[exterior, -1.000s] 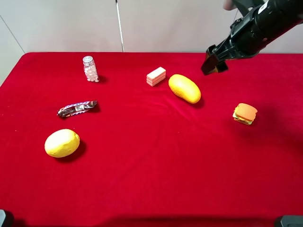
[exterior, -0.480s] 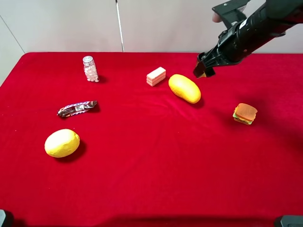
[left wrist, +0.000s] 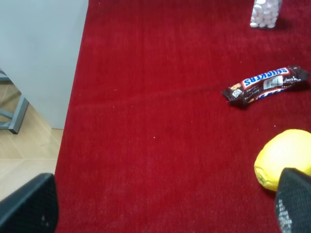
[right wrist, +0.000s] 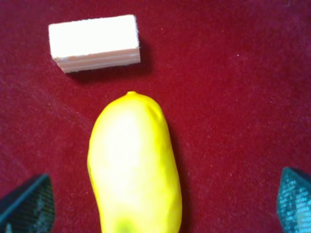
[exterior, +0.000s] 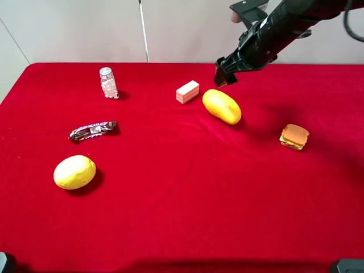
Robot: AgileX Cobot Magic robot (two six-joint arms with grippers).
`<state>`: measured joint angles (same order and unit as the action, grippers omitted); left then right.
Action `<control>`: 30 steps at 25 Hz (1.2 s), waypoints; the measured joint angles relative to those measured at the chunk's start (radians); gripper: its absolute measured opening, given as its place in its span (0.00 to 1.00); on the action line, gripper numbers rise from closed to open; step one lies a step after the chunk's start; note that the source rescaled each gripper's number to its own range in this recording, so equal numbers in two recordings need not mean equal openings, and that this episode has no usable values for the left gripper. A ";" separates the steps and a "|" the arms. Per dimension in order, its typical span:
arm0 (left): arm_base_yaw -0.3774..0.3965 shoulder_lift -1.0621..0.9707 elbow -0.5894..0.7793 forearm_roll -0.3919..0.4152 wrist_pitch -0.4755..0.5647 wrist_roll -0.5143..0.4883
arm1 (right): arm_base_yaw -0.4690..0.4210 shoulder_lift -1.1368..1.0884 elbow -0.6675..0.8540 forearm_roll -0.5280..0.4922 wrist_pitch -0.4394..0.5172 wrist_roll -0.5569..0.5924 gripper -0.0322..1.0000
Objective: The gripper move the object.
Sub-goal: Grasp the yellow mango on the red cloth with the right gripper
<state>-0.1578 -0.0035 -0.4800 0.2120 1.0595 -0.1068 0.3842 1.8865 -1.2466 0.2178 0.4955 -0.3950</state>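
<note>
Right tool [exterior: 224, 74] hung over the far end of the mango [exterior: 222, 106], not touching it, jaws spread wide. Mango lay on the red surface [exterior: 182, 199], just beside the pink wafer block [exterior: 187, 91].

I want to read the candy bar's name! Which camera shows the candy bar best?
The left wrist view. The candy bar is close there, and its wrapper reads Snickers. The exterior high view shows it whole but small, with the lettering unreadable. The right wrist view does not show it.
</note>
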 joint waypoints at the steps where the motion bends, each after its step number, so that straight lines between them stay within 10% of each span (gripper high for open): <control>1: 0.000 0.000 0.000 0.000 0.000 0.000 | 0.001 0.013 -0.008 0.005 0.002 0.000 1.00; 30: 0.000 0.000 0.000 0.000 0.000 0.000 | 0.013 0.239 -0.060 0.033 -0.017 0.000 1.00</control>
<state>-0.1578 -0.0035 -0.4800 0.2120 1.0595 -0.1068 0.3972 2.1259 -1.3066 0.2510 0.4786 -0.3950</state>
